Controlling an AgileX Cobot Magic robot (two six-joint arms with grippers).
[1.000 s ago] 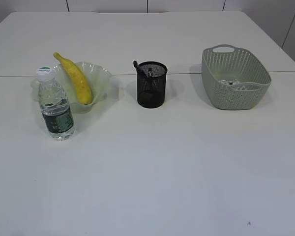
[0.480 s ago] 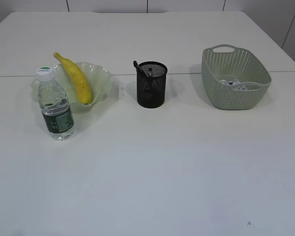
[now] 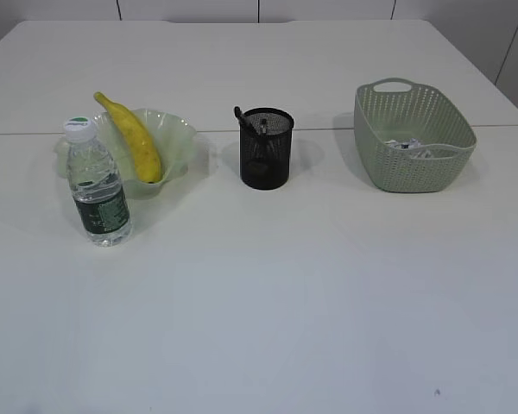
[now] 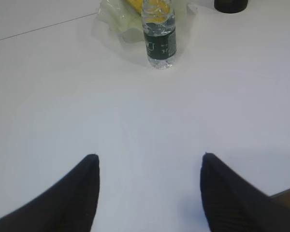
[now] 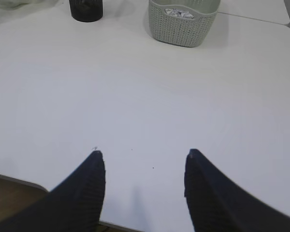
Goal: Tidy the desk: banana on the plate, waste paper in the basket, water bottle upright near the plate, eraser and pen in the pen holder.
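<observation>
The banana (image 3: 135, 139) lies in the pale green wavy plate (image 3: 183, 136) at the left. In front of that plate the water bottle (image 3: 97, 185) stands upright; it also shows as the water bottle (image 4: 159, 34) in the left wrist view. The black mesh pen holder (image 3: 266, 148) has the pen (image 3: 241, 117) sticking out of it; the eraser is hidden. Crumpled waste paper (image 3: 408, 147) lies in the grey-green basket (image 3: 410, 171). My left gripper (image 4: 150, 157) and right gripper (image 5: 143, 153) both hang open and empty over bare table, near its front edge, outside the exterior view.
A seam between two white tabletops (image 3: 328, 129) runs behind the objects. The table's front edge (image 5: 19, 179) shows under the right gripper. The basket (image 5: 182, 21) and pen holder (image 5: 86, 9) sit far ahead of it.
</observation>
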